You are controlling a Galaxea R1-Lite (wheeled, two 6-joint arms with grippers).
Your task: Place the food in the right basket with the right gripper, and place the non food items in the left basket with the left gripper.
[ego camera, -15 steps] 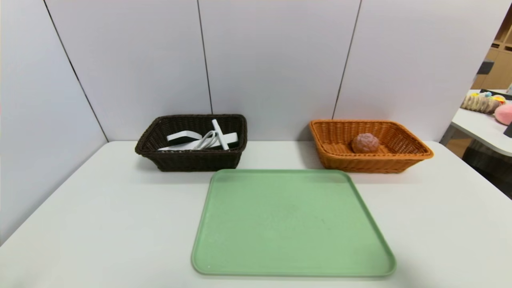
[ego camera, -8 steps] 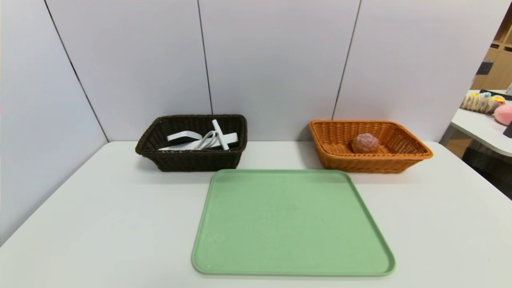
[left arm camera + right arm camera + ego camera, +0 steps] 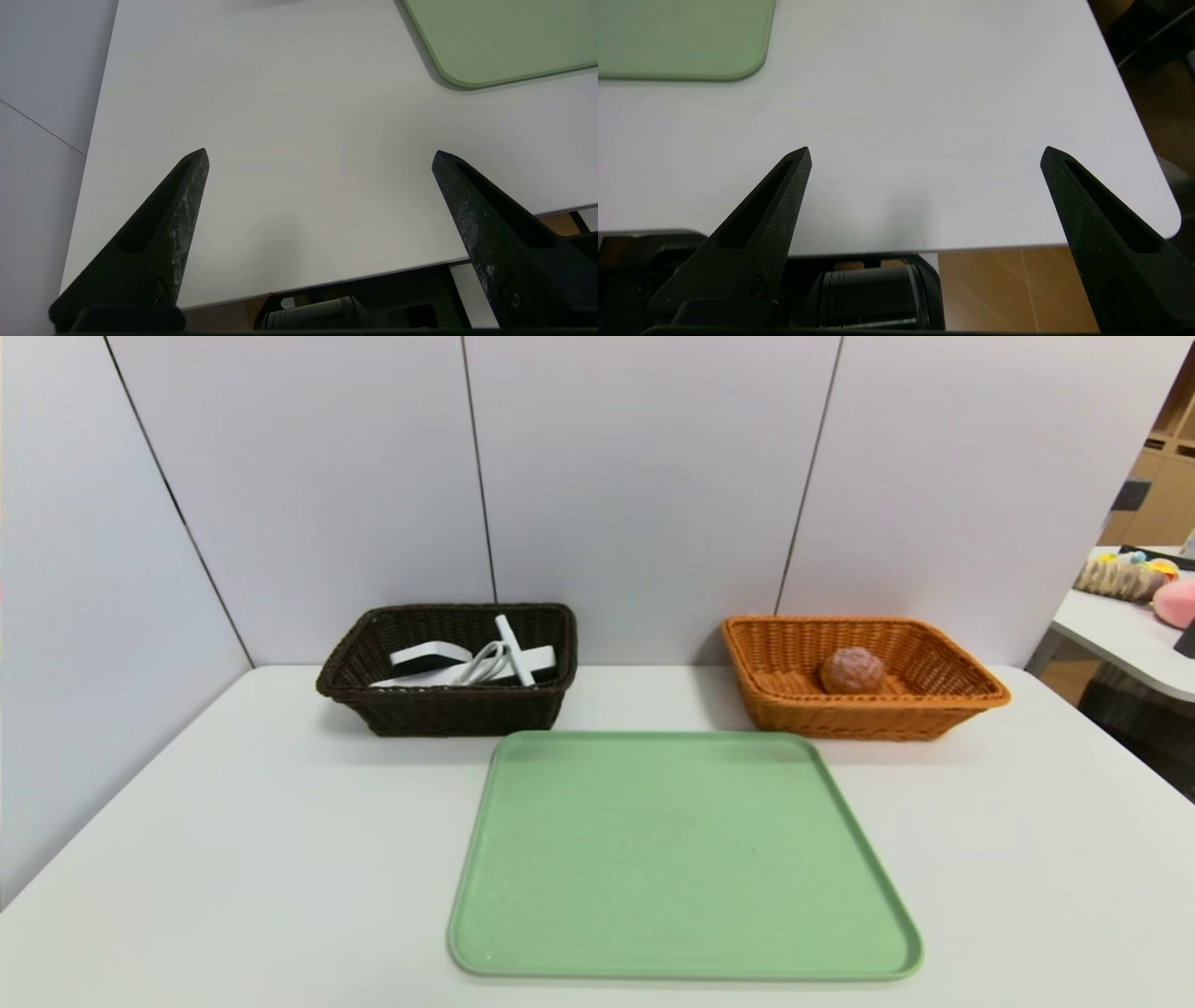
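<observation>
Left basket (image 3: 448, 709): upper left of head view, holds white cable and adapter (image 3: 509, 649), its long axis running left to right.
Right basket (image 3: 864, 705): upper right, round bun (image 3: 852, 670).
Tray (image 3: 681, 859): centre.
Left gripper (image 3: 320, 156): jaws wide.
Right gripper (image 3: 924, 154): jaws wide.

We are facing a table (image 3: 233, 859) with a tray (image 3: 681, 859) lying at its middle, nearest us. Behind the tray's left corner a basket (image 3: 448, 709) is sitting with a charger and cable (image 3: 485, 663) lying in it. Behind the right corner, well apart, another basket (image 3: 868, 719) is holding a round pastry (image 3: 851, 670).
</observation>
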